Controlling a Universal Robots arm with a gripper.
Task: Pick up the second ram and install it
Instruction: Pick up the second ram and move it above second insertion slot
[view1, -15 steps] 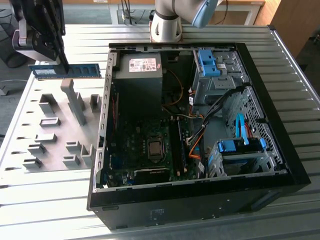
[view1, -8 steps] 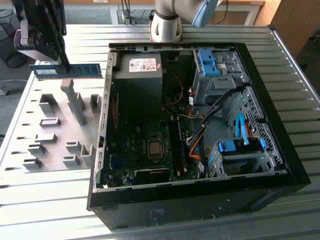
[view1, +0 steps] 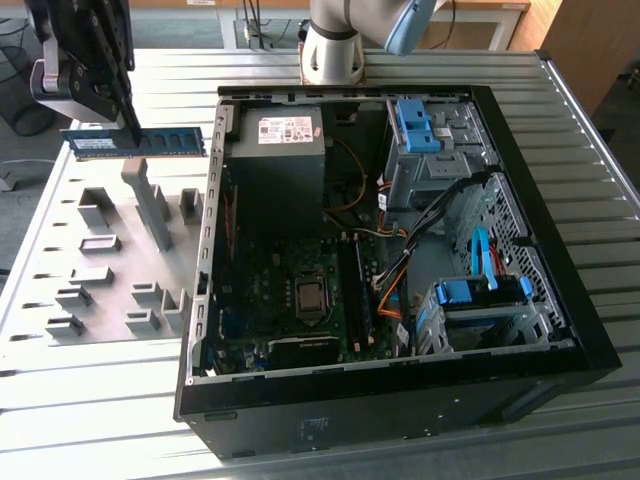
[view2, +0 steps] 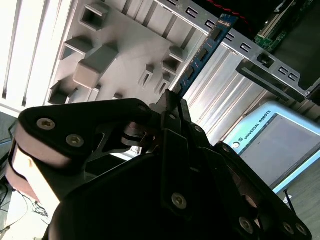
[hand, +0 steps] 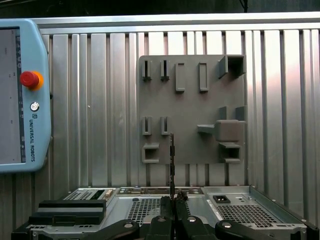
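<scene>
The second ram (view1: 135, 142) is a thin blue stick with black chips, held level in the air above the grey fixture plate (view1: 110, 250) at the exterior view's left. My gripper (view1: 126, 124) is shut on it from above, near its middle. In the second wrist view the ram (view2: 202, 52) runs out from between the black fingers (view2: 172, 107) toward the case's edge. In the first wrist view the ram (hand: 171, 160) shows edge-on as a thin dark line above the gripper (hand: 172, 201). The long black slots (view1: 355, 290) lie on the green motherboard (view1: 285, 300) inside the open case.
The open black computer case (view1: 400, 400) lies flat on the ribbed metal table, with a power supply (view1: 280, 150), blue drive cages (view1: 480, 295) and orange cables inside. Raised grey blocks (view1: 150, 195) stand on the fixture plate. A teach pendant (hand: 20, 100) lies on the table.
</scene>
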